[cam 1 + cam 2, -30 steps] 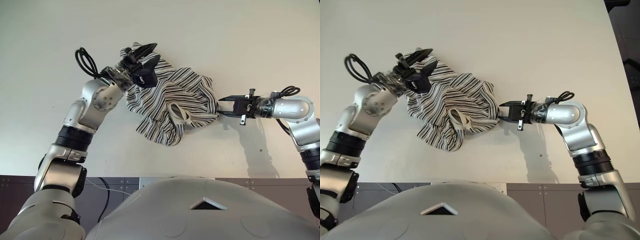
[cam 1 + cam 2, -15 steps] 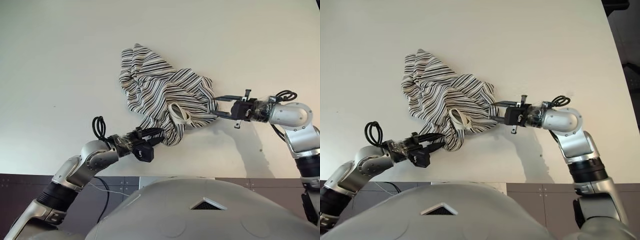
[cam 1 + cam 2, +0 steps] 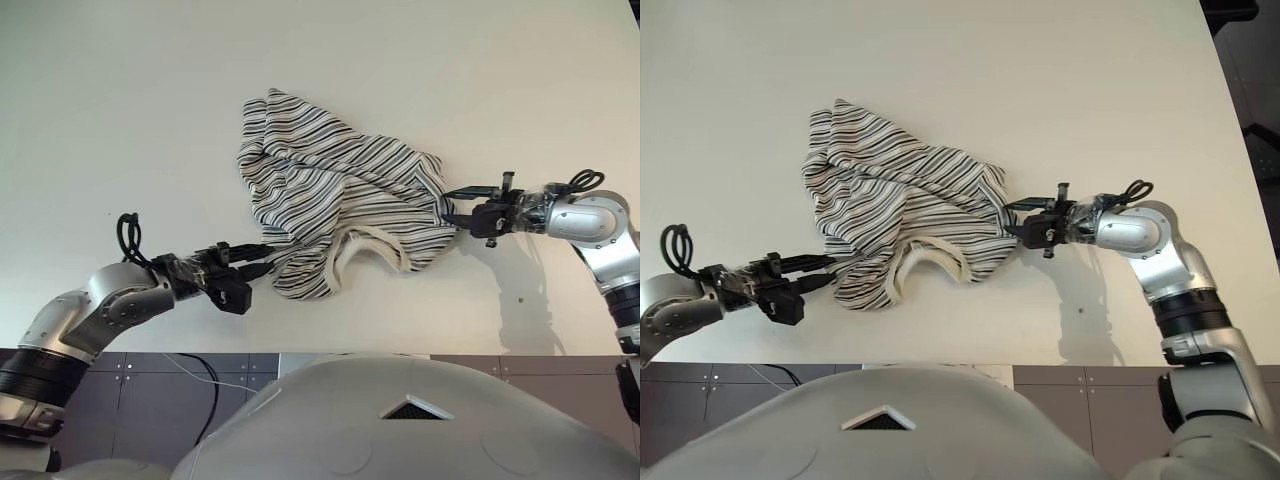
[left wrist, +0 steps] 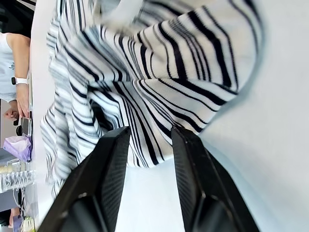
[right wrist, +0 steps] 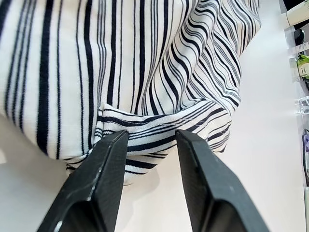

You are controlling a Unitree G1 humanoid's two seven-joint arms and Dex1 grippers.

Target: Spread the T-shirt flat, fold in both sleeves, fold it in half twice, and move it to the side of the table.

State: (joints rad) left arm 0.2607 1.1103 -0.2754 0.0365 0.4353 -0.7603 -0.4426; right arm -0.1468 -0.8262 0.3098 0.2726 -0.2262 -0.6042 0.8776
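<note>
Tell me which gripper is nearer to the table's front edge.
The left gripper, at the T-shirt's near-left corner, close to the table's front edge; the right gripper is at its right side, farther back.

no readable text, labels or numbers anywhere.

What I can't make out from here

The black-and-white striped cotton T-shirt (image 3: 330, 190) lies bunched on the white table (image 3: 120, 100). Its folds cover the layers beneath, and I can't tell sleeve from hem. In both wrist views the cloth runs off the picture's edges, so I never get its outline there. From the head views, the right gripper (image 3: 452, 203) is clear enough for me to see that its fingertips reach the fabric.
</note>
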